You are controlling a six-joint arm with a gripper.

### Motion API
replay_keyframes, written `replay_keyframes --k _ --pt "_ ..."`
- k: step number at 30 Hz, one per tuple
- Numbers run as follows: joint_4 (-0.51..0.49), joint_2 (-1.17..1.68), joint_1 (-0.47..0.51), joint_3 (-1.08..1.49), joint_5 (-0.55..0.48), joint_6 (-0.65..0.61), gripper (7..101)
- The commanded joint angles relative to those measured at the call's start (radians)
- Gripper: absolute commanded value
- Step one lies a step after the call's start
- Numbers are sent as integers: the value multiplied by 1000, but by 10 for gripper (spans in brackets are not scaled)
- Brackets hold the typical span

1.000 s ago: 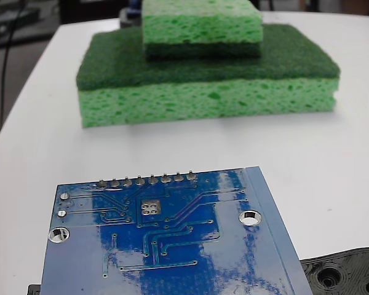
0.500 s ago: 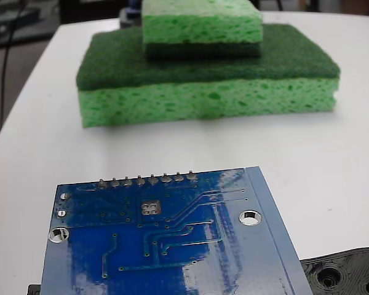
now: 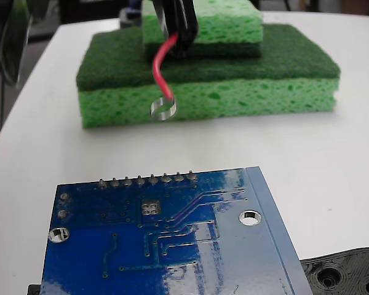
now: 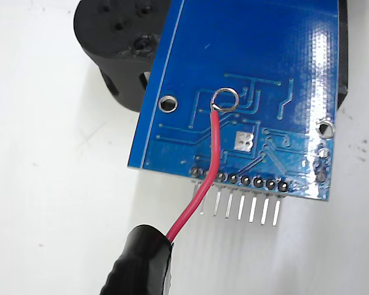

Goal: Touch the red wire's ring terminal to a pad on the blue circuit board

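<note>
Hanging from the dark claw point(image 3: 179, 27), fixed to the tip of one finger, the thin red wire point(image 3: 160, 67) dangles its silver ring terminal point(image 3: 162, 109) above (not touching) the glossy blue circuit board point(image 3: 172, 239), freeing it for lowering.

Your fixed view sits low and close at the near edge of the blue circuit board point(image 3: 166, 236), facing across the table toward the green sponges point(image 3: 209, 67). Your wrist view looks steeply down from above. Both share the board and the red wire point(image 4: 204, 178).
</note>
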Motion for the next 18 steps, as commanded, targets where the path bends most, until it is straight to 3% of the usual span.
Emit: replay_keyframes --k 1,18 --pt "0 -20 2 -28 -9 -9 1003" --pt "-25 -66 29 -20 -38 -40 1003"
